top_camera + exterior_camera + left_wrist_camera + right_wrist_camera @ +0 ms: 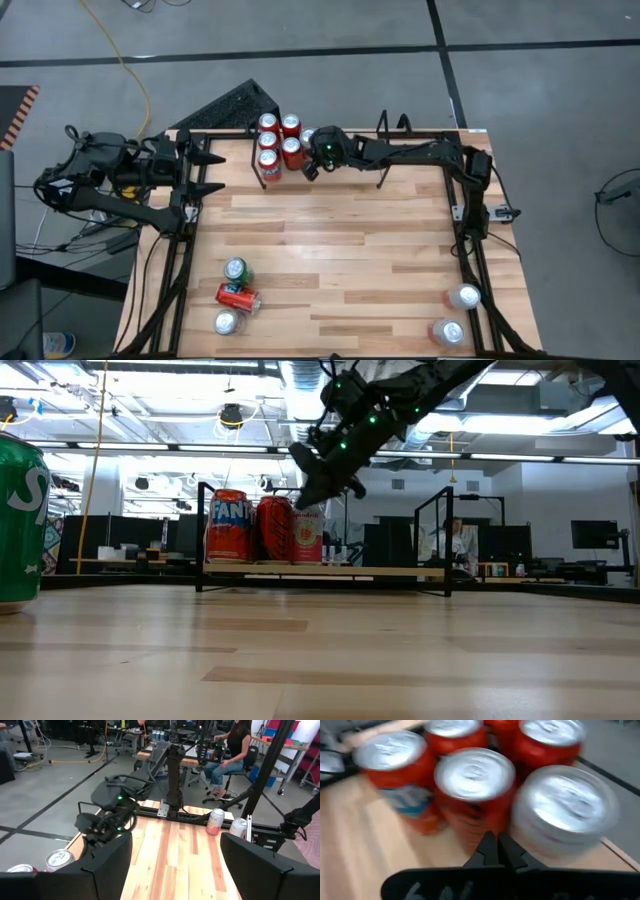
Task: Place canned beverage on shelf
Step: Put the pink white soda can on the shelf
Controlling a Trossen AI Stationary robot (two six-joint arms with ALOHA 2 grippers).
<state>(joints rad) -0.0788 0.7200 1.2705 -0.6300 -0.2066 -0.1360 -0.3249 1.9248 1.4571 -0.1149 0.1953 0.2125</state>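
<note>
Several cans stand upright in a cluster on the shelf (330,571) at the table's far edge: an orange can (228,525), red cans (268,141) and a pale can (562,810). My right gripper (497,845) is shut and slants down toward the near side of the cluster, its tips between a red can (472,780) and the pale can. In the low view the right gripper (305,488) is level with the can tops. At the table's left edge my left gripper (212,173) is open, raised and holds nothing. My right gripper points its shut fingertips (490,845) at the gap between the red can's side (470,830) and the pale can, slanting down from the table's right. Whether the tips touch either can, I cannot tell.
Loose cans stand or lie on the wood near the front: a green one (236,270), an orange one on its side (238,297) and a silver-topped one (225,322) at the left, two more (463,296) at the right. The right half of the shelf (385,140) is bare.
</note>
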